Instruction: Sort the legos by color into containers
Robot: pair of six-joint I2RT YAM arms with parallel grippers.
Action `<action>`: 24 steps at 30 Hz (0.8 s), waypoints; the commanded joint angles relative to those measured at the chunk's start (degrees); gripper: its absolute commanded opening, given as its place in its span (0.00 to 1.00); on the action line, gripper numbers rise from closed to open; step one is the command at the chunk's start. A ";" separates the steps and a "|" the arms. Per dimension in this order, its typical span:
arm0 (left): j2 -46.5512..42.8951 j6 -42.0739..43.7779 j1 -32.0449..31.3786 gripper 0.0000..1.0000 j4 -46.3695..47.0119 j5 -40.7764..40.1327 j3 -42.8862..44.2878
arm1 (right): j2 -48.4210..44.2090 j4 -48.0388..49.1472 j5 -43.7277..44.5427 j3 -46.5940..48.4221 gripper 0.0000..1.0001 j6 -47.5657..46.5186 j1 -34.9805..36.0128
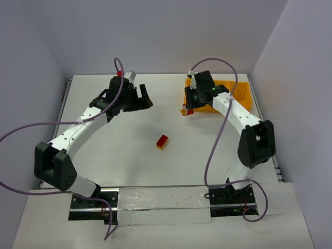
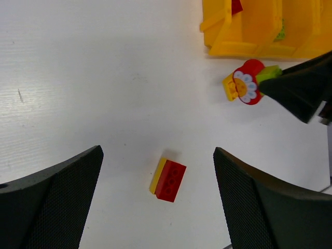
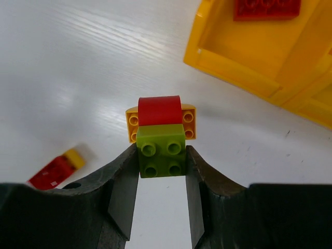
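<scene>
A lime green brick (image 3: 162,150) sits clamped between the fingers of my right gripper (image 3: 162,156). It is joined to a red rounded piece (image 3: 159,110) and a yellow brick (image 3: 133,124). This stack (image 2: 246,83) hangs just in front of the orange-yellow tray (image 1: 234,89), at the tip of the right gripper (image 1: 189,107). A red-and-yellow pair (image 1: 162,141) lies on the table in the middle. My left gripper (image 2: 158,199) hovers behind and to the left of that pair (image 2: 168,179) with its fingers spread wide and nothing between them. One tray compartment (image 3: 233,65) holds a red brick (image 3: 265,8).
The tray (image 2: 249,36) lies at the back right near the table's right edge. A bit of green (image 2: 280,31) shows in another of its compartments. The left arm (image 1: 78,124) curves along the left side. White walls close the table at the back and sides.
</scene>
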 commanded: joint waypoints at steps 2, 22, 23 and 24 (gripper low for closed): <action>-2.60 1.13 2.95 0.94 7.64 19.19 -0.01 | -13.41 0.37 -9.90 -3.99 0.00 5.31 -0.36; 6.34 17.00 -0.17 0.87 4.17 57.13 7.09 | -20.36 -4.86 -58.81 -7.97 0.00 -2.20 -6.89; 6.44 16.65 -0.17 0.86 4.87 57.74 6.83 | -20.19 -5.21 -59.18 -7.71 0.00 -2.80 -6.89; 6.38 15.66 -0.23 0.86 6.39 58.62 6.30 | -20.12 -5.34 -59.83 -7.64 0.00 -2.93 -6.83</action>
